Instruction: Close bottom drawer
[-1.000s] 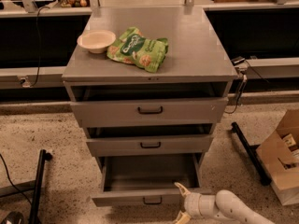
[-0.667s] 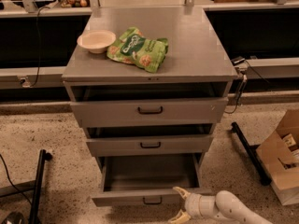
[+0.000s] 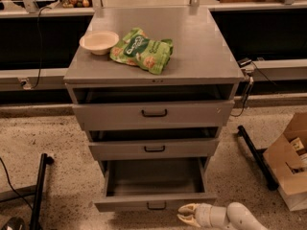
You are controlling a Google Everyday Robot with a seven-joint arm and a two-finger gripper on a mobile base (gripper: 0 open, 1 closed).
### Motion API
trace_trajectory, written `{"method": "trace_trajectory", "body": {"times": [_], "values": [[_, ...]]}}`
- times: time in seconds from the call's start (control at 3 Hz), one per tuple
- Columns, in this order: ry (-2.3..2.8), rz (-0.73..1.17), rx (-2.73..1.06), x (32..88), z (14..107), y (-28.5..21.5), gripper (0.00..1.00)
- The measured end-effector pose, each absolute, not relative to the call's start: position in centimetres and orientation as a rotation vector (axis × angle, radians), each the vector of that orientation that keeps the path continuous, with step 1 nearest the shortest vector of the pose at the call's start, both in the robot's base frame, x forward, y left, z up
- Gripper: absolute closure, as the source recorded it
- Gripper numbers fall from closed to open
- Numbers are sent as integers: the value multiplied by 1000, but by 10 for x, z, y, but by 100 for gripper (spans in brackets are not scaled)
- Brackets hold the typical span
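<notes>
Bottom drawer open, closing push not begun.

Found gripper at bottom edge, right of centre, narrowly parted, empty, just beside the front panel near the small black handle. Shifted slightly lower within the last second. Found bottom drawer at lower centre, pulled well out. Judged as approach closing in, contact unconfirmed.

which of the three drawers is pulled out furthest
The bottom drawer: its whole inside shows, while the top drawer and middle drawer are only slightly ajar. The gripper is low in front of its front panel, toward the right end.
</notes>
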State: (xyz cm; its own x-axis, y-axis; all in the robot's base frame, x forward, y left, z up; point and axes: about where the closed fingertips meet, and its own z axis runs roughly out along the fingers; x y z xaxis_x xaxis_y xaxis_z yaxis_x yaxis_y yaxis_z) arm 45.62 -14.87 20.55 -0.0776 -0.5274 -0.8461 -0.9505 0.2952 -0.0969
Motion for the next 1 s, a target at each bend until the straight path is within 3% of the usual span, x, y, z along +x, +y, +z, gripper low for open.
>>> {"method": "trace_trajectory", "body": {"times": [0.33, 0.67, 1.0], "values": [[1728, 641, -1348, 456, 205, -147, 87], [1700, 684, -1364, 456, 202, -140, 100], [1694, 776, -1336, 460, 172, -124, 100]]}}
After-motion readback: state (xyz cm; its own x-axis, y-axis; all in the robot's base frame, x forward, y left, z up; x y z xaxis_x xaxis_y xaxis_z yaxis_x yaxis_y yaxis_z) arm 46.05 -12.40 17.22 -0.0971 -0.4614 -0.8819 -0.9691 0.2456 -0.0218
